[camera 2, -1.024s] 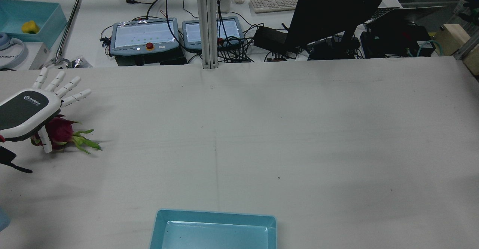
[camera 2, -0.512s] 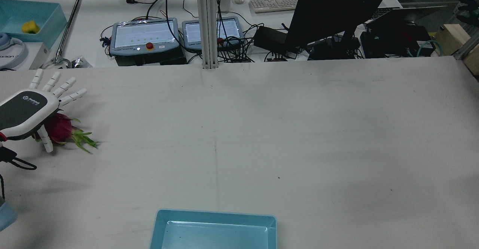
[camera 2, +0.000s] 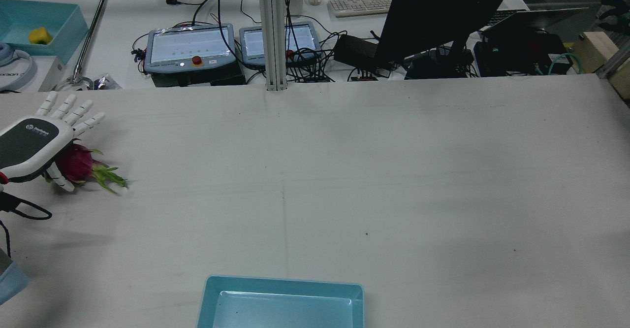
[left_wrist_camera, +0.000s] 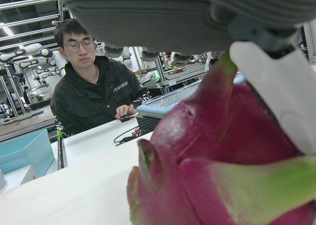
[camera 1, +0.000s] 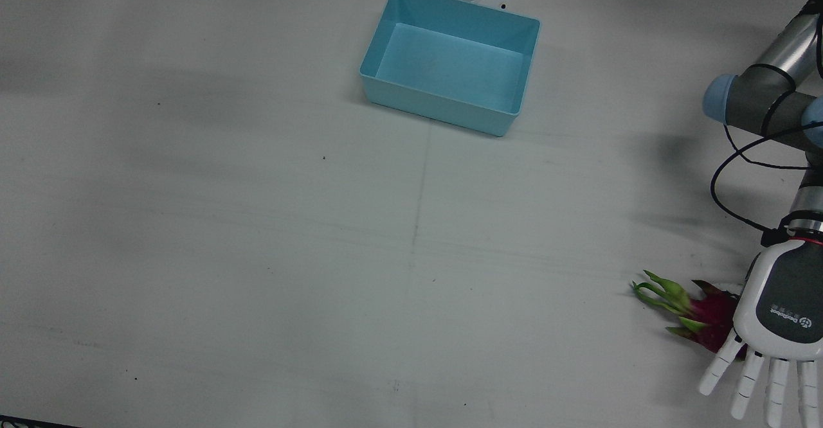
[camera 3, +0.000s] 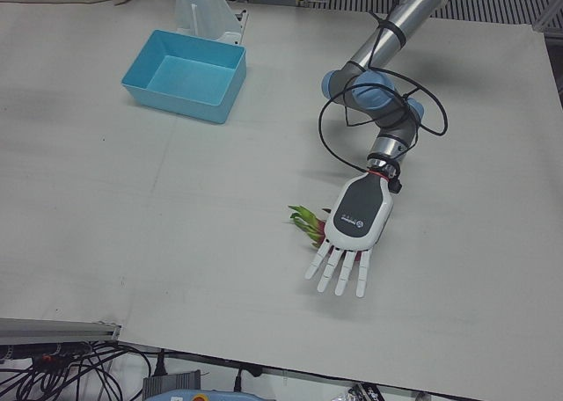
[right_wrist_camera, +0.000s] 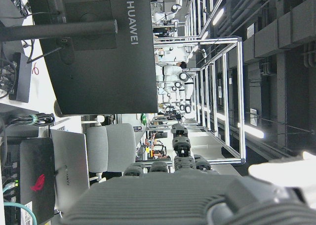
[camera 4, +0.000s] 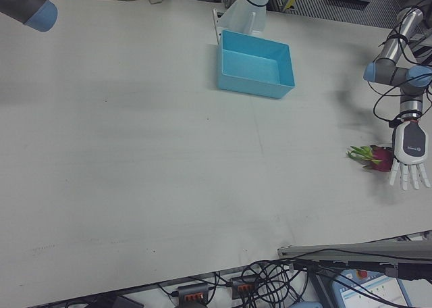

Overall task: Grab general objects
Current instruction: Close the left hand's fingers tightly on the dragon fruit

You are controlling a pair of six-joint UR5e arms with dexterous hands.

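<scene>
Near the table's [camera 2: 315, 170] left edge, seen from the rear, my left robot hand [camera 2: 30, 141] hovers palm-down over the dragon fruit [camera 2: 78, 164], fingers [camera 2: 78, 114] spread apart and straight, holding nothing. That fruit lies on the table with its green leafy end [camera 1: 662, 293] pointing toward the table's middle. My thumb [camera 2: 61, 180] reaches down beside it. Well apart, at my near edge, sits a blue bin [camera 1: 450, 62]. My right robot hand is open and empty, well above the table
</scene>
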